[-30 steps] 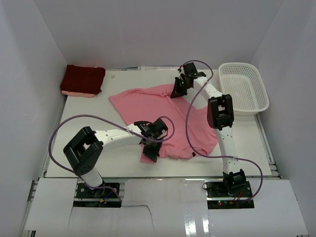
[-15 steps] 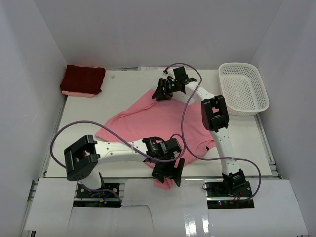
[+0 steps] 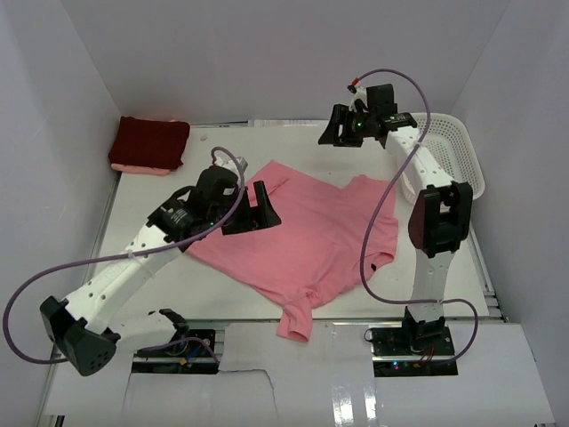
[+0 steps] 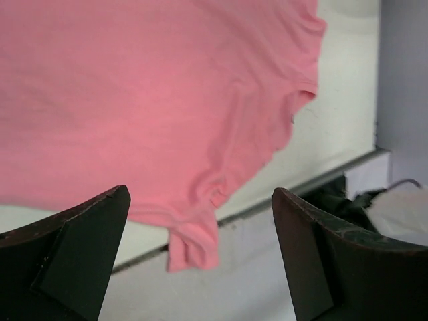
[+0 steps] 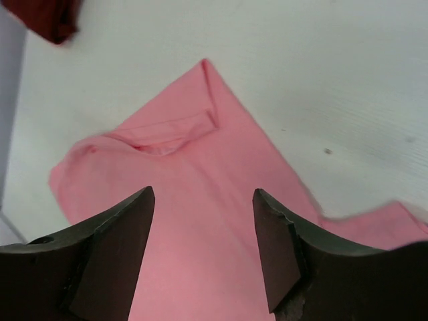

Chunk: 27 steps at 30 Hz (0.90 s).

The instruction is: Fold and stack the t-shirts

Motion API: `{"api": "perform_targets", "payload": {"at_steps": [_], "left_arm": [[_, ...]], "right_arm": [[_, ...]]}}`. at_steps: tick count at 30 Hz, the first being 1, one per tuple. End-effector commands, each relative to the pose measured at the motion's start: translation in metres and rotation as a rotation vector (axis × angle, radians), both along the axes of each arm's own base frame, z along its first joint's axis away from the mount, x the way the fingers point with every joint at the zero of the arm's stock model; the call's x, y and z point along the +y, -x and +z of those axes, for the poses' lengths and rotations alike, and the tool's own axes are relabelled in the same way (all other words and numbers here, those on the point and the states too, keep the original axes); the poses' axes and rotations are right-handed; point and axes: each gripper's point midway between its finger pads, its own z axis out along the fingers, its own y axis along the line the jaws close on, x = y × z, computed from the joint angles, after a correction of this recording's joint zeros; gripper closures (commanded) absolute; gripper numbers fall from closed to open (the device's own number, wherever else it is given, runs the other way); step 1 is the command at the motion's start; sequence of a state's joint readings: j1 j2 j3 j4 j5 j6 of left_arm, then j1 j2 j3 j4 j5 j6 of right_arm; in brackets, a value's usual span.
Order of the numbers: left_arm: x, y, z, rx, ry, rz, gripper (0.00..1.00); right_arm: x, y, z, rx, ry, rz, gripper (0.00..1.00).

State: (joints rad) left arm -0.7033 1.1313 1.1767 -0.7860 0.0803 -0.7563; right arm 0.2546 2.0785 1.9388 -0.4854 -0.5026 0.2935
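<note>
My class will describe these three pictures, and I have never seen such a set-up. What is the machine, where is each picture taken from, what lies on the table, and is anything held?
These are two robot arms bolted at the near edge of a white table, each ending in a two-finger gripper. The wide picture looks down from above and behind them. The other two come from cameras on the wrists; the dark shapes at the bottom are each arm's own fingers. A pink t-shirt lies spread on the table, one sleeve reaching past the near edge. A folded maroon t-shirt sits in the far left corner, a white mesh basket at the far right. The left gripper and right gripper both hover open, holding nothing.
</note>
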Motion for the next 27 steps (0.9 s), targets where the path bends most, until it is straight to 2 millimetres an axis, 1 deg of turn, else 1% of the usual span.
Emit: {"api": "perform_targets", "payload": {"at_steps": [1,2,3,4,5,6,7,8,9,10,11,12,13,14,15,16,17,19,20,22,23,26,27], "left_arm": [[0.013,-0.033,-0.034,-0.051,-0.246,-0.047,0.02],[0.013,-0.054,-0.038,-0.07,-0.286,-0.028,0.02],[0.014,-0.061,-0.044,-0.067,-0.3,-0.024,0.02],[0.011,-0.073,-0.038,-0.086,-0.284,-0.021,0.02],[0.006,-0.085,-0.035,-0.107,-0.266,-0.021,0.02],[0.008,-0.099,-0.044,-0.09,-0.274,-0.019,0.02],[0.006,-0.112,-0.036,-0.112,-0.262,-0.011,0.02],[0.003,-0.12,-0.036,-0.111,-0.254,-0.024,0.02],[0.006,-0.13,-0.036,-0.117,-0.258,-0.035,0.02],[0.001,-0.146,-0.036,-0.124,-0.267,-0.043,0.02],[0.002,-0.155,-0.036,-0.129,-0.275,-0.049,0.02],[0.001,-0.162,-0.037,-0.144,-0.292,-0.071,0.02],[-0.001,-0.172,-0.045,-0.146,-0.321,-0.072,0.02],[-0.003,-0.181,-0.039,-0.174,-0.328,-0.077,0.02],[-0.003,-0.187,-0.04,-0.198,-0.357,-0.098,0.02],[-0.005,-0.196,-0.046,-0.219,-0.375,-0.109,0.02],[-0.007,-0.201,-0.046,-0.244,-0.385,-0.125,0.02],[0.001,-0.216,-0.05,-0.311,-0.47,-0.139,0.02],[0.001,-0.221,-0.056,-0.319,-0.497,-0.156,0.02],[0.005,-0.229,-0.064,-0.339,-0.557,-0.187,0.07],[0.008,-0.234,-0.073,-0.353,-0.618,-0.227,0.1],[0.015,-0.248,-0.082,-0.396,-0.699,-0.262,0.11],[0.014,-0.249,-0.086,-0.4,-0.698,-0.268,0.11]], "right_arm": [[-0.053,0.028,-0.021,0.056,0.308,-0.13,0.32],[-0.073,0.036,-0.019,0.061,0.395,-0.191,0.3],[-0.076,0.043,-0.029,0.095,0.411,-0.185,0.3],[-0.093,0.051,-0.033,0.108,0.474,-0.231,0.3],[-0.101,0.06,-0.038,0.135,0.5,-0.241,0.3],[-0.115,0.063,-0.043,0.149,0.54,-0.275,0.3],[-0.121,0.07,-0.043,0.161,0.546,-0.285,0.31],[-0.129,0.081,-0.058,0.204,0.565,-0.284,0.31],[-0.135,0.086,-0.06,0.219,0.563,-0.289,0.31],[-0.139,0.091,-0.065,0.238,0.565,-0.293,0.31],[-0.143,0.1,-0.076,0.271,0.577,-0.292,0.31],[-0.148,0.104,-0.076,0.272,0.578,-0.303,0.31],[-0.149,0.107,-0.08,0.281,0.582,-0.305,0.31],[-0.151,0.114,-0.086,0.3,0.585,-0.303,0.31],[-0.151,0.115,-0.085,0.292,0.579,-0.307,0.31],[-0.15,0.118,-0.086,0.296,0.574,-0.31,0.31],[-0.15,0.12,-0.089,0.3,0.57,-0.305,0.31],[-0.148,0.122,-0.091,0.302,0.562,-0.301,0.31],[-0.148,0.122,-0.091,0.303,0.561,-0.3,0.31],[-0.147,0.122,-0.091,0.302,0.555,-0.297,0.31],[-0.147,0.122,-0.091,0.303,0.553,-0.295,0.31],[-0.146,0.121,-0.089,0.297,0.552,-0.295,0.31],[-0.146,0.121,-0.089,0.296,0.552,-0.295,0.31]]}}
